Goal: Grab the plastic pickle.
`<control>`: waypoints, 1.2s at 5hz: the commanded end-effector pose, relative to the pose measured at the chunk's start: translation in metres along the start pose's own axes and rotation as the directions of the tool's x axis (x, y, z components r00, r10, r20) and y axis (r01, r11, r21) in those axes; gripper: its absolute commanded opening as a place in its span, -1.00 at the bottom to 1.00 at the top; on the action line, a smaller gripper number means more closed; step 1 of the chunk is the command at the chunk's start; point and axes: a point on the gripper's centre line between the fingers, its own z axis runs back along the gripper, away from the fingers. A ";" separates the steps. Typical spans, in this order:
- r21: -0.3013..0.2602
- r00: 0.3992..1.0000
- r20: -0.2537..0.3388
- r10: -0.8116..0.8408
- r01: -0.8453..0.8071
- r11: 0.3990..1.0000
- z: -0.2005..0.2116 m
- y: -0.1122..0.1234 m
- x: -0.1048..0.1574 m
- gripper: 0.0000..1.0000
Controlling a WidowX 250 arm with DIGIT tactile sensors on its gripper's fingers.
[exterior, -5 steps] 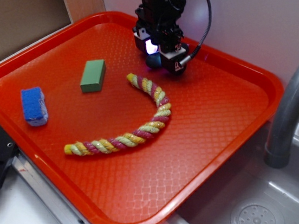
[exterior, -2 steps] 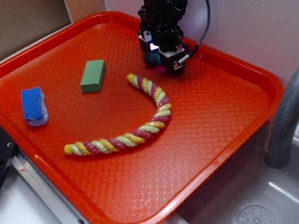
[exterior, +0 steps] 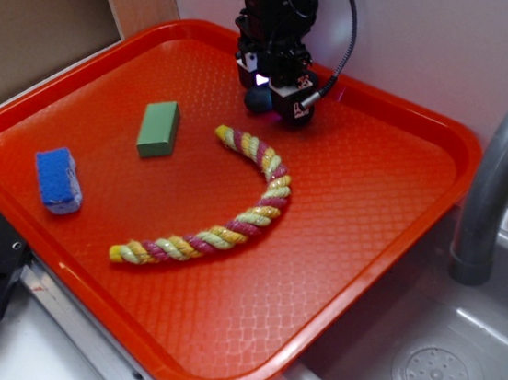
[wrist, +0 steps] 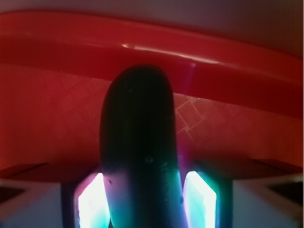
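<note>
The plastic pickle (exterior: 258, 100) is a dark grey-green capsule held between my fingers at the back of the orange tray (exterior: 389, 225). In the wrist view the pickle (wrist: 137, 142) fills the middle, sticking out forward between the two glowing pads (wrist: 92, 202). My gripper (exterior: 265, 88) is shut on it and it still rests on the tray floor, near the tray's far rim (wrist: 190, 52). Most of the pickle is hidden by the gripper in the exterior view.
On the tray lie a green rectangular block (exterior: 159, 128), a blue sponge-like block (exterior: 58, 179) and a yellow-pink twisted rope (exterior: 232, 215). A grey faucet (exterior: 502, 174) and sink (exterior: 436, 370) are to the right. A wall rises behind the tray.
The gripper has closed on the pickle and has barely moved. Other objects have not moved.
</note>
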 end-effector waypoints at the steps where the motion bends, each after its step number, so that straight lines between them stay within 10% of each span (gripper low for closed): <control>1: 0.016 0.991 0.129 -0.015 0.013 1.000 0.077 0.008 -0.008 -1.00; 4: -0.126 0.973 0.033 0.230 -0.224 0.966 0.184 0.003 -0.069 -1.00; 6: -0.046 0.986 0.059 0.155 -0.152 0.987 0.189 -0.004 -0.074 -1.00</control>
